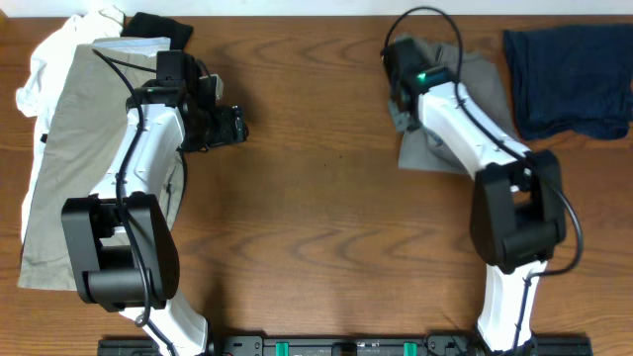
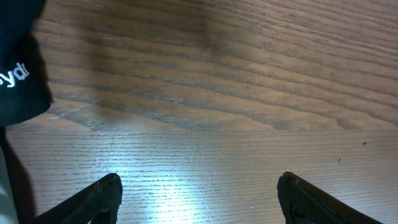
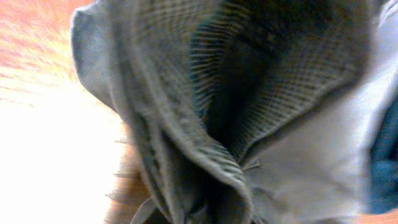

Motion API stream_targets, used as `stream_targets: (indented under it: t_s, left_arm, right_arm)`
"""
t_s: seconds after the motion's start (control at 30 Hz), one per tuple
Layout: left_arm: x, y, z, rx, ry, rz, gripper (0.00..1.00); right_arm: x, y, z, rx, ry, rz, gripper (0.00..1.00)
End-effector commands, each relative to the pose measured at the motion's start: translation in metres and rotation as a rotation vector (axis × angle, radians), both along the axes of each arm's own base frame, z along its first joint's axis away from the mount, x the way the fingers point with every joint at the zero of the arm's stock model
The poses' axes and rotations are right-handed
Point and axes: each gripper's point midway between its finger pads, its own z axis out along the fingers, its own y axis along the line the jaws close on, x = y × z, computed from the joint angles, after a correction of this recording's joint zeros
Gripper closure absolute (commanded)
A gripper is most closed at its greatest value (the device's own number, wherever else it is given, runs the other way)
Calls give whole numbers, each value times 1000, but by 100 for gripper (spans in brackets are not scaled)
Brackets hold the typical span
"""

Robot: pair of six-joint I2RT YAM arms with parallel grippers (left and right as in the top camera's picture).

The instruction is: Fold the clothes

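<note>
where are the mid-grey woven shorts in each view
overhead: the mid-grey woven shorts lie at upper right, partly under the right arm.
left wrist: not in it.
right wrist: the shorts are bunched up close and fill most of the picture.
shared landmark: the brown wooden table, seen in all three views.

Left claw splayed wide, empty.
</note>
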Motion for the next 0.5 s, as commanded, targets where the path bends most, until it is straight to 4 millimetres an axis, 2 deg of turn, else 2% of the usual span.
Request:
stream_targets:
  t_s: [0.0,0.2,0.37,0.47]
  left_arm:
    - [6,3,14,14,-43,-2,18]
    - [6,3,14,14,-43,-2,19]
    - [8,3,15,14,-51,-2,19]
    - [9,3,15,14,-54,-2,19]
  right_arm:
    - [17,-4,68,-44,-106,140,99]
    - [23,-36,117,-84,-182,167,99]
    - [33,-72,159,-195,-255,258,99]
    - [38,-88,176,-269,-281,313,99]
